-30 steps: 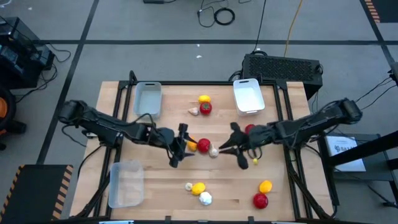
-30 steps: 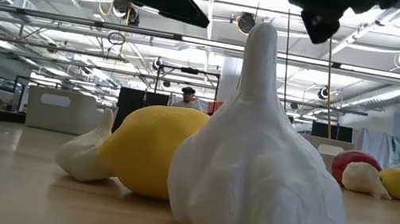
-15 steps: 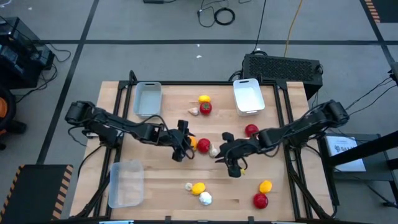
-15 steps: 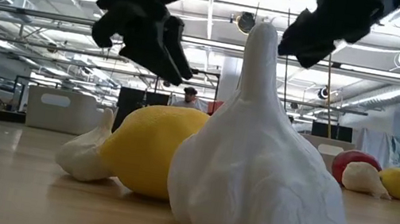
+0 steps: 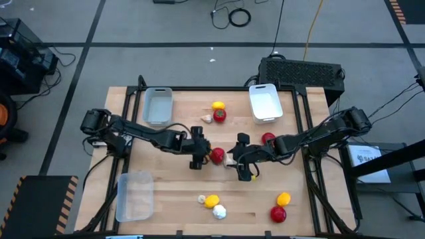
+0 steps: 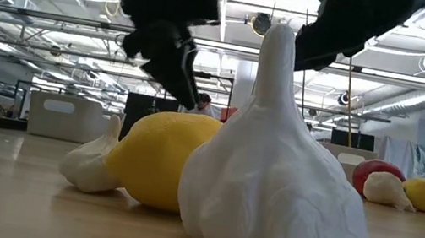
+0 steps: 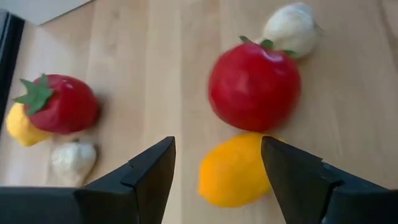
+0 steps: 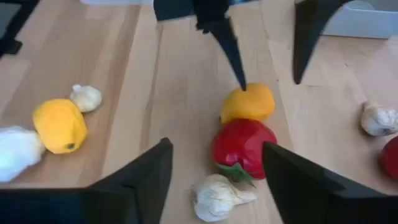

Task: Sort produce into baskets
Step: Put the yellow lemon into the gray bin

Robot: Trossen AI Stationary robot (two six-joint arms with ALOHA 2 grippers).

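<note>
Two claws meet over the middle of the wooden counter (image 5: 166, 199), where a small cluster of produce lies: a red piece (image 5: 217, 155), an orange lemon-like piece (image 7: 235, 169) just beside it on the left arm's side, and a garlic bulb (image 5: 230, 160) touching the red one on the right arm's side. The left claw (image 5: 198, 157) hangs over the orange piece with its fingers spread, one on either side of it in the left wrist view, not pinching anything. The right claw (image 5: 244, 158) hovers close to the garlic bulb, its fingers also spread and empty.

Three baskets sit on the counter: the grey basket (image 5: 158, 105) at the far left, the white basket (image 5: 263, 101) at the far right, and the clear basket (image 5: 135, 195) at the near left. None of them holds any produce.

Between the grey and white baskets lie a yellow piece (image 5: 218, 105), a second red piece (image 5: 220, 115) and a small garlic bulb (image 5: 206, 119), close together. Another red piece (image 5: 267, 139) rests near the right arm. Along the near edge are a yellow lemon (image 5: 212, 200) with a large garlic bulb (image 5: 218, 212) touching it and a tiny bulb (image 5: 201, 198) beside it; farther right, an orange piece (image 5: 283, 198) and a red piece (image 5: 278, 214) lie just beside each other.
</note>
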